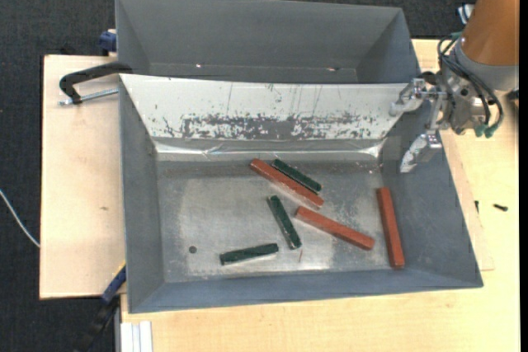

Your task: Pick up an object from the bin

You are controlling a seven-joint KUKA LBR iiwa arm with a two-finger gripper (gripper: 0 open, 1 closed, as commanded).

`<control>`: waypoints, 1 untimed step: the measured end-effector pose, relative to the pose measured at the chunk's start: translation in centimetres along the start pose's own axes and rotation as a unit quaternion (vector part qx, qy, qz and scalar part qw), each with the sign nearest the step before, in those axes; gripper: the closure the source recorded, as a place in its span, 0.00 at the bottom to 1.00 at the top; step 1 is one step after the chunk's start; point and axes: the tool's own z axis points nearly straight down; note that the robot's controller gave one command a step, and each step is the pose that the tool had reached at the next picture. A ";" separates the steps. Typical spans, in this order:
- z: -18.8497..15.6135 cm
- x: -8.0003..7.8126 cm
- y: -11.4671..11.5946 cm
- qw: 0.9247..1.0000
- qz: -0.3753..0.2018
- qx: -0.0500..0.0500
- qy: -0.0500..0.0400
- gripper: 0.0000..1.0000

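Note:
My gripper (407,130) hangs over the bin's right wall near the back corner, fingers apart and nothing between them. Nearest to it, a red bar (390,227) lies lengthwise along the foot of the right wall, below the gripper. Another red bar (334,228) lies slanted on the floor to its left. A third red bar (285,181) lies near the back of the floor with a dark green bar (295,175) resting alongside it.
Two more dark green bars lie on the bin floor: one (284,221) in the middle, one (249,254) near the front wall. The far left part of the floor is bare metal. The arm with its orange cover stands outside the right rim.

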 end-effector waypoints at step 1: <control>4.6 5.0 1.8 1.000 0.004 0.001 -0.002 0.00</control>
